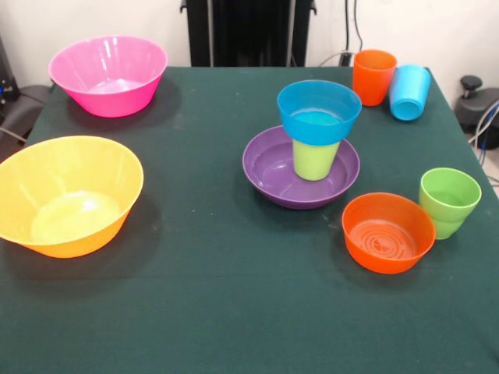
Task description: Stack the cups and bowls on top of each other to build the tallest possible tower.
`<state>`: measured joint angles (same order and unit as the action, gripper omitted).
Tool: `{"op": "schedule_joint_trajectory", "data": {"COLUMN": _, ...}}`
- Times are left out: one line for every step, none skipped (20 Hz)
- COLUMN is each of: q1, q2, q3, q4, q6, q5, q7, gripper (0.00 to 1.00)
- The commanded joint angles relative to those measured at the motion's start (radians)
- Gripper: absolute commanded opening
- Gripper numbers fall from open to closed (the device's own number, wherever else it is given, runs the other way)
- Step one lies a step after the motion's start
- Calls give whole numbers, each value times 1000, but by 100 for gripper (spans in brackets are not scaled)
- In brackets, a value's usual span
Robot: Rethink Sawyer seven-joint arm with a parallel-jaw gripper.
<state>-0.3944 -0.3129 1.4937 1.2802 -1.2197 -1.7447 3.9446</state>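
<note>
The tower stands mid-table: a wide shallow purple bowl holds a lime-yellow cup, and a small blue bowl sits upright on that cup. A small orange bowl and a green cup stand at the right front, close together. An orange cup stands at the far right, with a light blue cup lying tilted against it. A big pink bowl is at the far left and a big yellow-orange bowl at the left. No purple cup shows. The gripper is out of view.
The robot's black pedestal stands behind the table's far edge. The dark green table ends at the right just beyond the green cup. Cables and dark gear lie off the table at both sides.
</note>
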Motion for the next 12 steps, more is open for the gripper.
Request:
{"op": "schedule_joint_trajectory", "data": {"q1": -1, "q2": -48, "q3": -116, "q4": -20, "q6": -269, "q5": -228, "q7": -251, "gripper": 0}}
{"op": "schedule_joint_trajectory", "data": {"q1": -15, "q2": -42, "q3": -118, "q4": 0, "q6": -251, "q5": -223, "q7": -253, "gripper": 0}}
{"op": "schedule_joint_trajectory", "data": {"q1": -22, "q2": -41, "q3": -121, "q4": 6, "q6": -244, "q5": -224, "q7": -252, "gripper": 0}}
{"op": "schedule_joint_trajectory", "data": {"q1": -36, "q2": -38, "q3": -129, "q4": 24, "q6": -230, "q5": -222, "q7": -252, "gripper": 0}}
{"op": "schedule_joint_trajectory", "data": {"q1": -40, "q2": -40, "q3": -135, "q4": 29, "q6": -226, "q5": -227, "q7": -250, "gripper": 0}}
{"op": "schedule_joint_trajectory", "data": {"q1": -52, "q2": -38, "q3": -149, "q4": 45, "q6": -211, "q5": -223, "q7": -246, "gripper": 0}}
{"op": "schedule_joint_trajectory", "data": {"q1": -54, "q2": -38, "q3": -156, "q4": 48, "q6": -203, "q5": -222, "q7": -244, "gripper": 0}}
{"op": "schedule_joint_trajectory", "data": {"q1": -65, "q2": -32, "q3": -168, "q4": 62, "q6": -186, "q5": -219, "q7": -244, "gripper": 0}}
{"op": "schedule_joint_trajectory", "data": {"q1": -65, "q2": -32, "q3": -174, "q4": 63, "q6": -179, "q5": -220, "q7": -242, "gripper": 0}}
{"op": "schedule_joint_trajectory", "data": {"q1": -73, "q2": -27, "q3": -182, "q4": 73, "q6": -165, "q5": -216, "q7": -238, "gripper": 0}}
{"op": "schedule_joint_trajectory", "data": {"q1": -74, "q2": -26, "q3": -187, "q4": 72, "q6": -163, "q5": -216, "q7": -233, "gripper": 0}}
{"op": "schedule_joint_trajectory", "data": {"q1": -80, "q2": -22, "q3": -194, "q4": 78, "q6": -152, "q5": -212, "q7": -228, "gripper": 0}}
